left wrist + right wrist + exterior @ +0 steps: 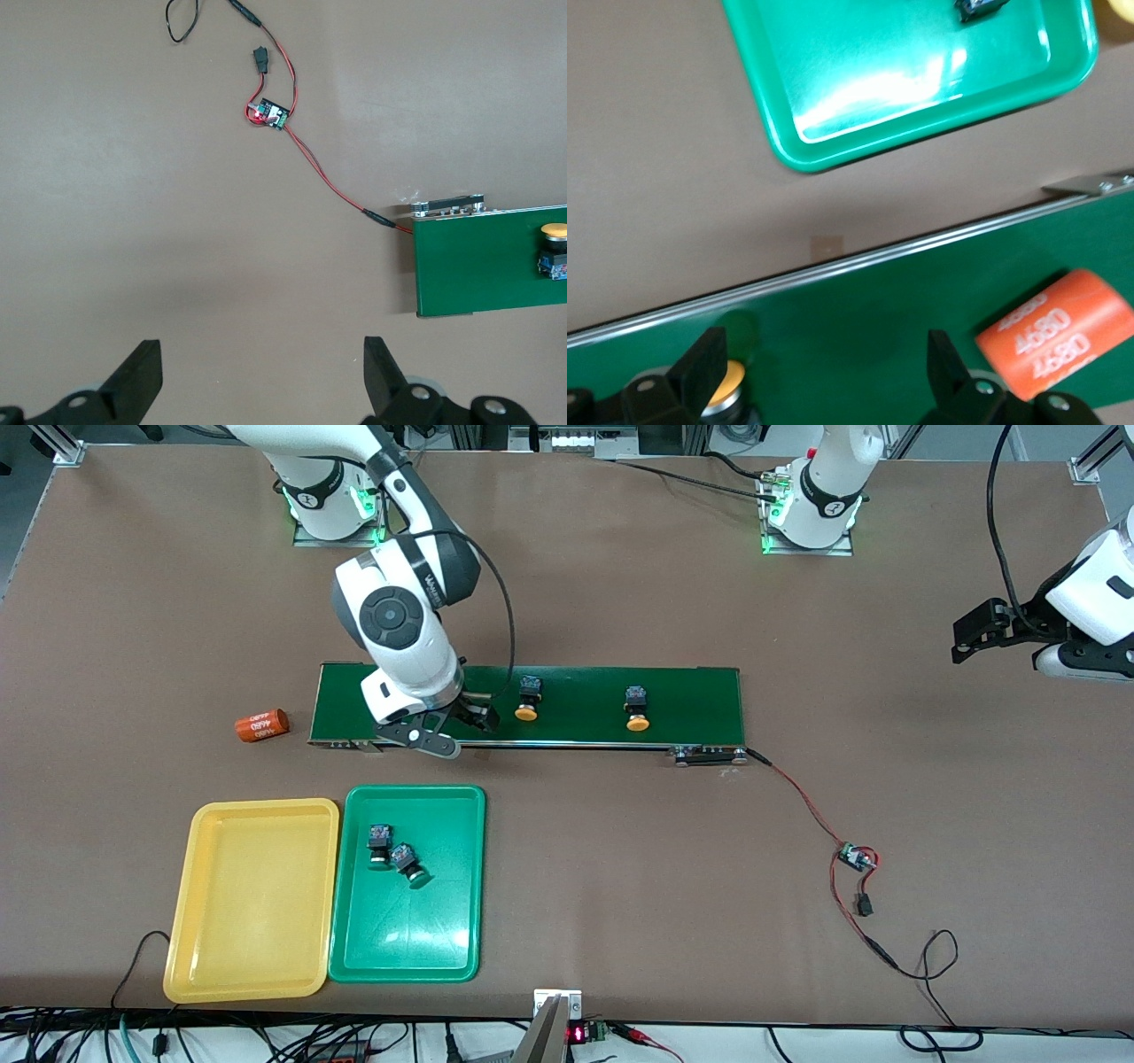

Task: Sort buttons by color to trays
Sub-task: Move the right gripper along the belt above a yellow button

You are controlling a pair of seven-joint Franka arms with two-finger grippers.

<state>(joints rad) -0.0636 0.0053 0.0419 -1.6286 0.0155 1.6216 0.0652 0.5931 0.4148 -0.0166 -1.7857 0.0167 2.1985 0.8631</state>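
**Two yellow buttons wait on the belt, right gripper open over it**

The right gripper [461, 726] hangs low over the long dark-green conveyor belt [691, 691], near the end of it toward the right arm. Its jaws are spread apart and hold nothing. In the right wrist view one small push-button with a yellow-orange round cap [719, 382] shows just at the inner side of one finger [700, 359], not yet centred between the jaws. I judge it is the button nearest to this gripper [528, 698]. The second yellow-capped button [637, 708] lies on the same belt, well apart from the jaws, toward the left arm's end.

The two green-capped buttons [394, 850] already lie touching each other in the shallow green plastic tray [403, 961]. The yellow plastic tray [248, 903] just beside it has nothing in it, so I judge the task half done.

The left gripper [266, 376] waits with jaws released, over bare table [620, 886] off the belt's end.

A button seems light and stiff, with hard plastic that may slip. The round cap would roll out of the pads; the flat black-and-blue body is the better place to hold.

An orange cylinder printed "4680" [262, 725] lies on the table off the belt's end.
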